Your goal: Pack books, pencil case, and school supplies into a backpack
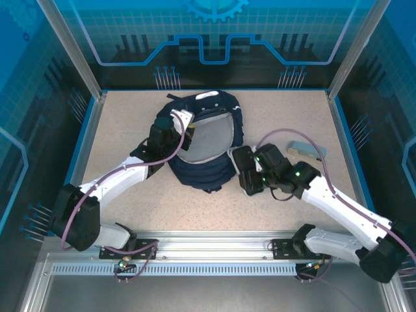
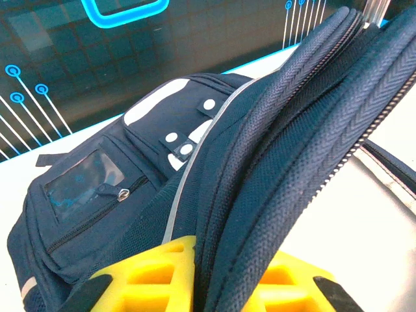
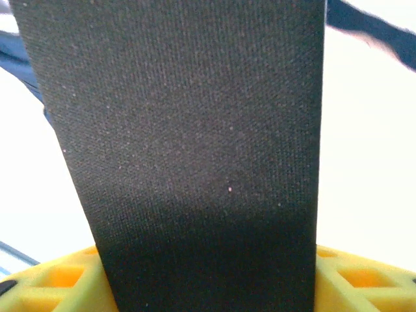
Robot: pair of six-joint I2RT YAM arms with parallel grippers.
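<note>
The backpack [image 1: 203, 170] is seen lying open at centre frame on the speckled table [image 1: 123, 123], its grey lining exposed. Its zipper rim, at upper left, is clenched in the left gripper [image 1: 188, 132]. A dark object [image 3: 195, 130] is framed between the fingers of the right gripper [image 3: 208, 286], right of the bag; whether it is pinched cannot be told.

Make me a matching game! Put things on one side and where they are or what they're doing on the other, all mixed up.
Things:
1. left gripper
2. right gripper
3. backpack
4. grey flat thing

Places or states:
A. lies alone on the table, right side
B. has a black object between its fingers
C. pinches the backpack
D. open, in the middle of the table

Pairs: 1-C, 2-B, 3-D, 4-A
</note>
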